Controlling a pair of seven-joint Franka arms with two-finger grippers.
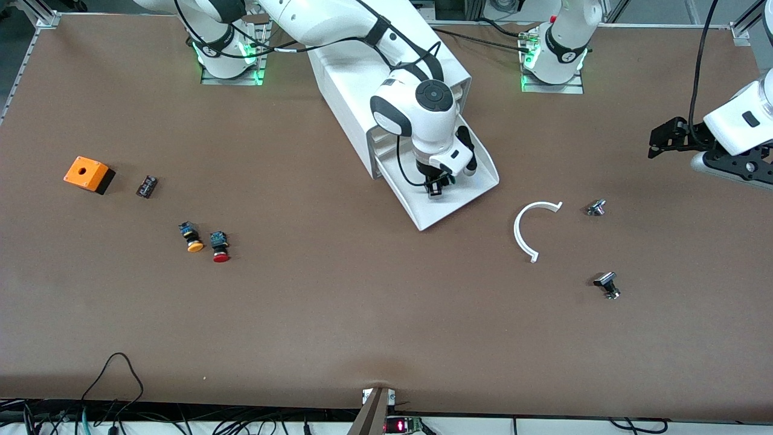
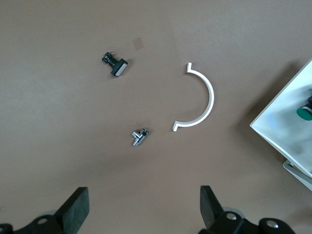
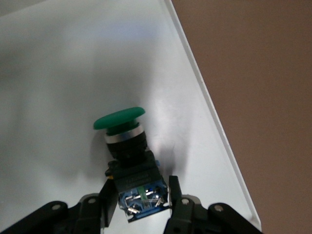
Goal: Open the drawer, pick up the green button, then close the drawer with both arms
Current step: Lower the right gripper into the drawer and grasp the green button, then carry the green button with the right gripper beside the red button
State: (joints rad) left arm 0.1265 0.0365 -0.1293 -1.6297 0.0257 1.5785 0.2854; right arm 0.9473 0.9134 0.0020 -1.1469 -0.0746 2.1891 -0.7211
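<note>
Our right gripper is down in the open drawer, closing on the button's blue body. We should lift straight up, clear of the drawer's rim. Our left gripper waits spread wide over the desk.

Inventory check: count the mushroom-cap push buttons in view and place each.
3. Green button in the open drawer, right gripper closing on its body. Orange-capped button and red-capped button side by side on the table toward the right arm's end.
</note>
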